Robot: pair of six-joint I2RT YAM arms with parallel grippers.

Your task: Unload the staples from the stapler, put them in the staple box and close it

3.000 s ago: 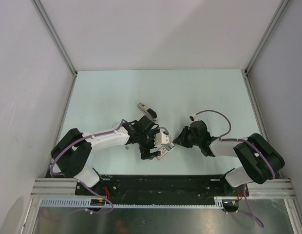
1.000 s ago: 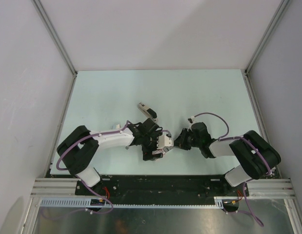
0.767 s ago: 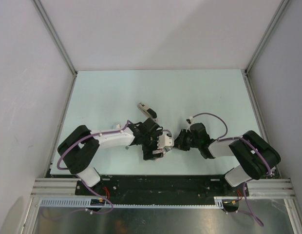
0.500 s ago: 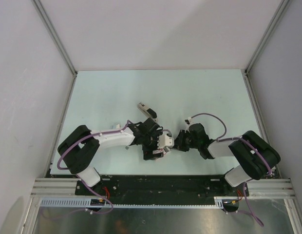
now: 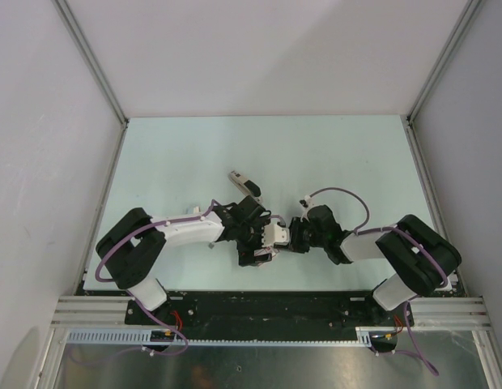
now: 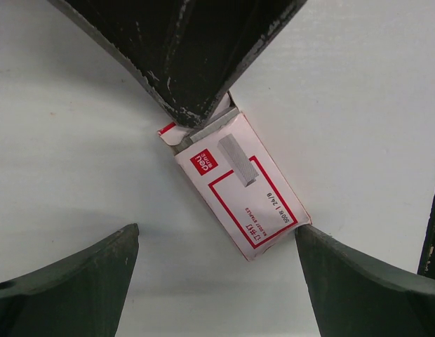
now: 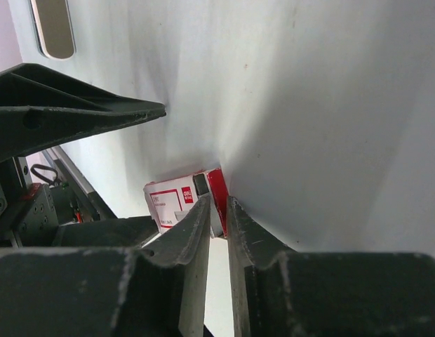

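Note:
The stapler [image 5: 244, 184] lies on the table beyond both grippers, black on top, untouched. The staples are hidden. A white staple box [image 6: 238, 186] with a red frame lies flat between the wide-apart fingers of my left gripper [image 6: 216, 232], its near corner close to the right-hand finger [image 6: 358, 281]. In the overhead view this open gripper [image 5: 267, 240] hangs over the box [image 5: 275, 233]. My right gripper [image 7: 219, 200] has come in from the right, and its nearly closed tips hold the red end flap [image 7: 216, 184] of the box. The same gripper [image 5: 293, 235] meets the left one.
The two arms meet near the table's front edge [image 5: 259, 290]. Grey walls [image 5: 40, 162] and metal posts [image 5: 93, 65] enclose the table on three sides. The right arm's purple cable [image 5: 340, 194] loops above its wrist.
Over the last second the right gripper slid left until its tips reached the box's open end. The left gripper stayed wide and still over the box.

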